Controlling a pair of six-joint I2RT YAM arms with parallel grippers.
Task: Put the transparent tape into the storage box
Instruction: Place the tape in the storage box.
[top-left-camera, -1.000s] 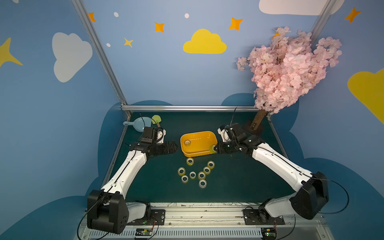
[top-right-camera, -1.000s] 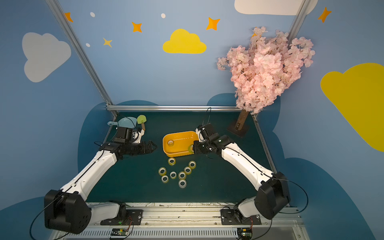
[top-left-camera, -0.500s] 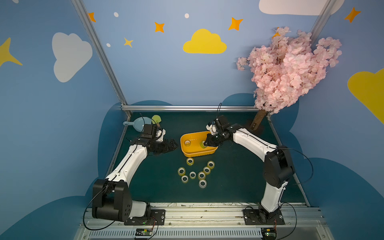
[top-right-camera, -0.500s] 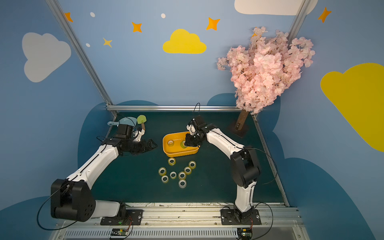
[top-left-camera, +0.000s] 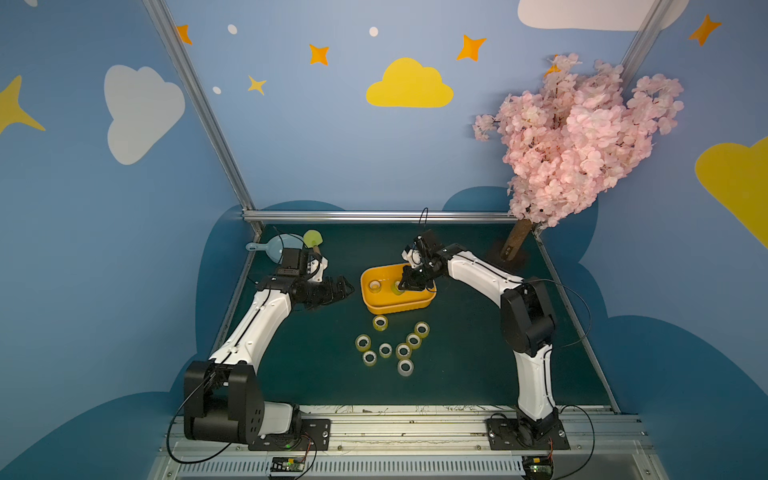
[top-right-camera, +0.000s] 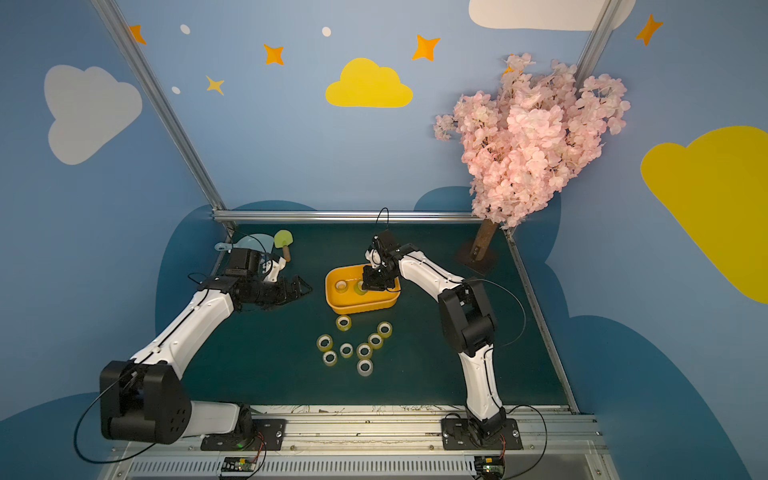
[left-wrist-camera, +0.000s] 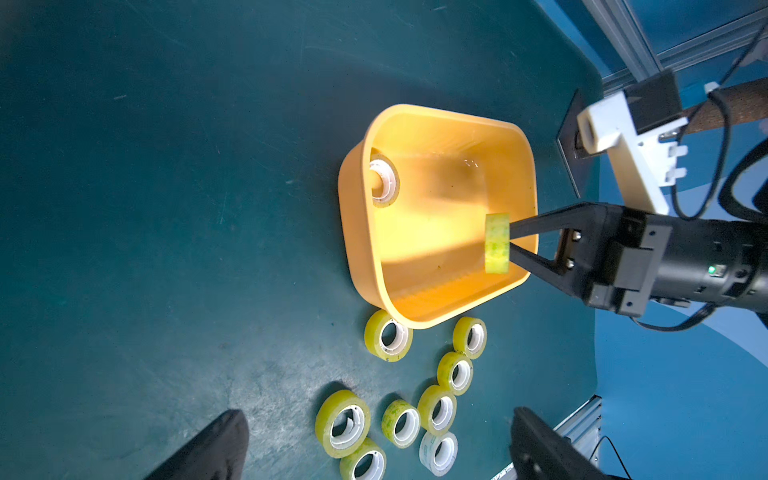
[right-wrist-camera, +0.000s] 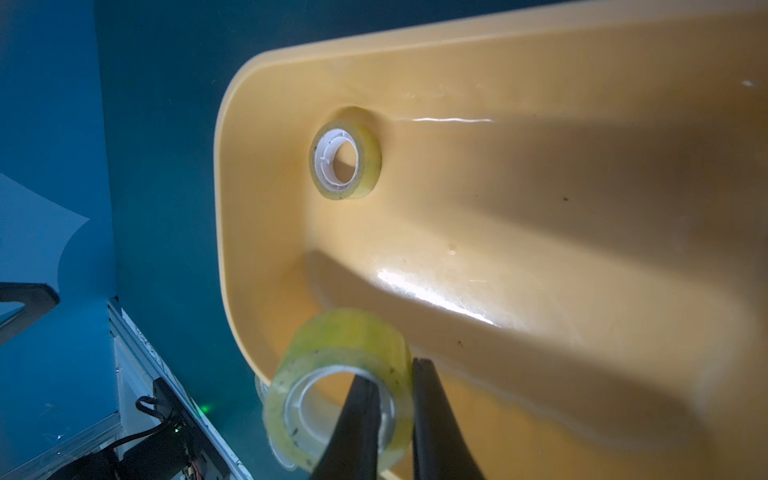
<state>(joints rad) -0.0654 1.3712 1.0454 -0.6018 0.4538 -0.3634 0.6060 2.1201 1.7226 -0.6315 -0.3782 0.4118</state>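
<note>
Since a second ago my right arm has swung in from beside the shallow orange-yellow plastic storage box (top-left-camera: 399, 309) to reach over it, while my left arm has barely shifted. Now my right gripper (right-wrist-camera: 395, 374) is pinched almost closed on the wall of a yellowish transparent tape roll (right-wrist-camera: 345, 345), one finger through its white core and the other against the outside. This held roll (left-wrist-camera: 497, 243) stands on edge over the inside of the box, clear of the rim; I cannot tell whether it touches the floor. A second tape roll (left-wrist-camera: 384, 183) lies flat in the box near its left end, well apart from the held one. Eight loose tape rolls (top-left-camera: 385, 350) sit clustered on the dark green mat (top-left-camera: 457, 353) just in front of the box. My left gripper (top-left-camera: 345, 286) hovers beside the box's left end, apart from it, jaws spread wide and holding nothing.
</note>
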